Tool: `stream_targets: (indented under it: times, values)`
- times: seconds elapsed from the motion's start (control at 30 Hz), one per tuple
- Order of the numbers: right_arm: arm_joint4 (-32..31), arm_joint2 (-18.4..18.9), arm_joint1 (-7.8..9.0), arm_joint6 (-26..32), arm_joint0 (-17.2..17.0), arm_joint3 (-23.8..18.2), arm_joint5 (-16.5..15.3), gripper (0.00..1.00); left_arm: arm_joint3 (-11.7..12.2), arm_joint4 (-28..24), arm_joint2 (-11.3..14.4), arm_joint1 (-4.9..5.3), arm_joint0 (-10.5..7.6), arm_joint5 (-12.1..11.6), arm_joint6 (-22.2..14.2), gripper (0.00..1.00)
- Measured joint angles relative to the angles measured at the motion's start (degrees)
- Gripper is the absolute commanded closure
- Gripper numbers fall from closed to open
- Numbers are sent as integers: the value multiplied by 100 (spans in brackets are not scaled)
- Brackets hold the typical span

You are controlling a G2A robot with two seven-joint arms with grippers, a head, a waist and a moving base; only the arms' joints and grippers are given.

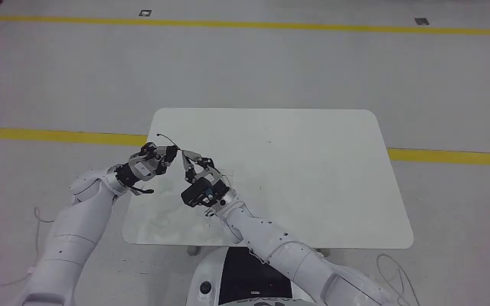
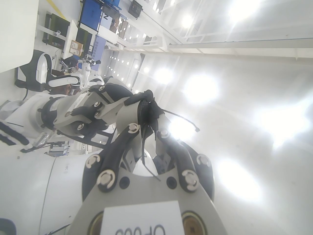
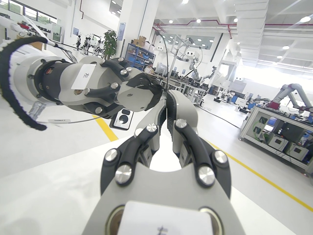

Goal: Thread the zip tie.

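Right wrist view: right gripper [image 3: 166,99] with ribbed pads [image 3: 172,103] pressed flat together, clamped on the strap of a thin black zip tie [image 3: 166,69]. Strap rising straight out beyond those fingertips, then curling over to a small thickened end. Left gripper [image 3: 155,89] level with it, black-padded fingertips closed and butted against the right fingertips, just beside the strap.

Left wrist view, from the opposite side: one stretch of strap running back between the left fingers [image 2: 127,121] toward the palm, its loose end lying close to the gripper's base. Another stretch leaving past the fingertips, bending away and ending free in the air in a small square head. Left fingers drawn together on the strap at their tips, right fingertips touching them from the side. Exact spot of the crossing hidden by the black padding.

Top view: both grippers tip to tip, raised over the left part of the white table [image 1: 321,176], zip tie arching up and away from the left fingertips. Too small there to judge either grip.
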Motion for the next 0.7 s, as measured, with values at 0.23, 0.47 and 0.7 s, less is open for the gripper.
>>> stream_targets:
  times: [0.23,0.47,0.7]
  values:
    - [0,113,31,-47,-57,-2,0,100,0,0,0,0,0,0,0,100]
    - [0,212,78,-60,-112,-34,0,100,0,0,0,0,0,0,0,100]
    - [0,295,121,-41,-158,-75,0,100,0,0,0,0,0,0,0,100]
